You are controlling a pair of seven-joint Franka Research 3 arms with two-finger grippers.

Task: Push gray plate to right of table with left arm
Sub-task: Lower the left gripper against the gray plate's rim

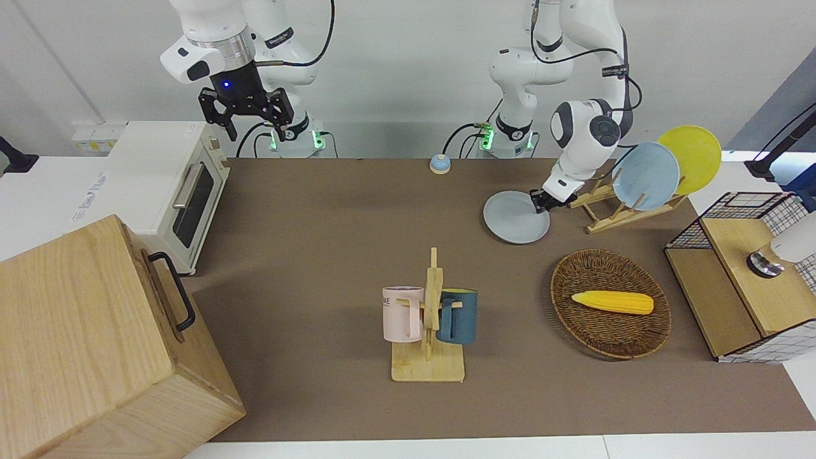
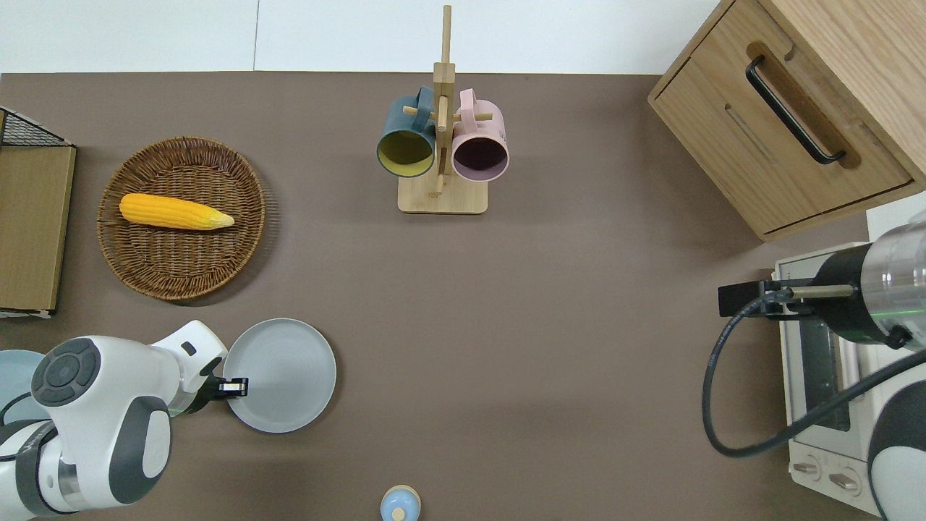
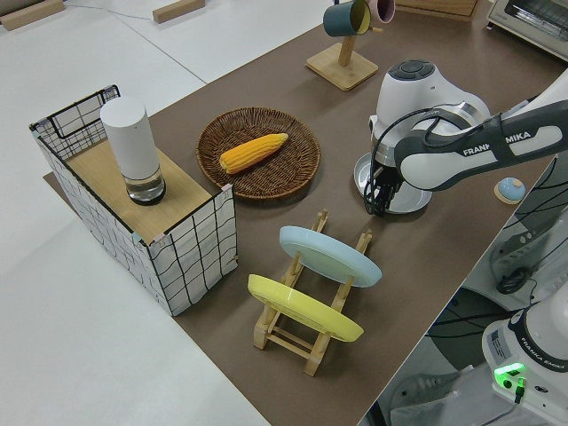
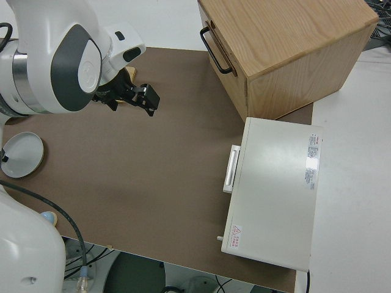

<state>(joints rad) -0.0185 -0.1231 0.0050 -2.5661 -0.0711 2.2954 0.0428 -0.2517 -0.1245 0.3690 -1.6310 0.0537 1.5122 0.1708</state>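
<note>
Across a wide brown table (image 1: 319, 268) with white borders, two white robot arms face a spread of kitchen items. Largest is a wooden cabinet (image 1: 95, 344) with a black handle at the right arm's end, and beside it, nearer to the robots, sits a white toaster oven (image 1: 172, 185). At the left arm's end stands a wire-sided wooden crate (image 1: 746, 280) with a white cylinder (image 3: 133, 151) on top. Next to the crate lies a round wicker basket (image 1: 605, 338) holding one yellow corn cob (image 1: 613, 302). Nearer to the robots than the basket, a wooden dish rack (image 1: 612, 213) props a sky-blue plate (image 1: 645, 175) and a yellow plate (image 1: 692, 153) on edge. Near the middle of the table, a wooden mug tree (image 1: 430, 331) carries a pink mug (image 1: 401, 312) and a dark teal mug (image 1: 460, 315).

The gray plate (image 2: 282, 376) lies flat on the table, between the dish rack and the table's middle, nearer to the robots than the basket. The left arm (image 1: 590, 127) reaches down to it, and the left gripper (image 2: 235, 388) meets the plate at the rim on the rack's side; I cannot tell whether its fingers are apart or together. The right arm is parked, and the right gripper (image 1: 245, 121) has its fingers apart. A small blue knob-like object (image 1: 440, 164) sits at the table edge closest to the robots.
</note>
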